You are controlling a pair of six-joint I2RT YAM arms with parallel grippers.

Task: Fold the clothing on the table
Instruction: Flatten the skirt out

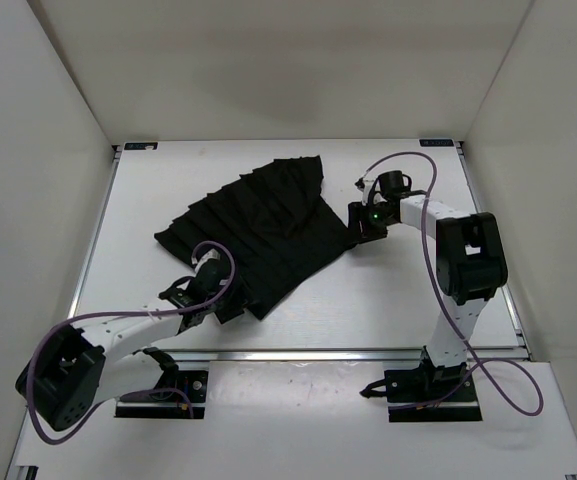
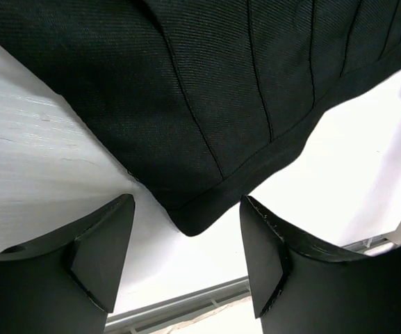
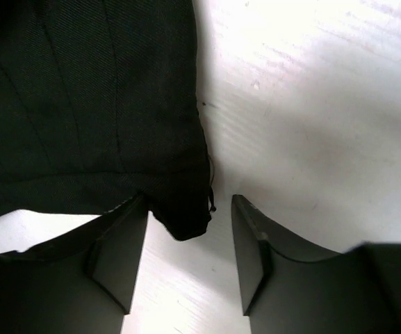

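Top view: one black garment point(image 1: 258, 225) is lying spread out on the white counter point(image 1: 408, 300), a little toward the far side, with its creases fanning out. The left hand point(image 1: 226, 300) is sitting at the garment's near corner. The right hand point(image 1: 360, 232) is sitting at its right-hand corner. There are two arms, two hands, one garment and one counter, with a single silver rail point(image 1: 318, 353) running along the near edge.

Left wrist view: the two fingers point(image 2: 103, 257) are standing apart. A hemmed corner of the garment is lying flat on the counter, pointing into the gap between them. Neither finger is pressing the cloth, so nothing is being held.

Right wrist view: the two fingers point(image 3: 120, 257) are also standing apart. A second corner, with a loose thread hanging from it, is poking into the gap. It is lying closer to the finger on the left of the picture, and I cannot tell whether it is touching. There is bare counter between the cloth and the other finger. Nothing is being pinched here either.

The step in hand appears to be taking hold of two corners, and no fold is showing yet. The next move probably calls for both hands to pinch together low on the cloth. They would then need to pull the corners to turn the garment straight on the counter.
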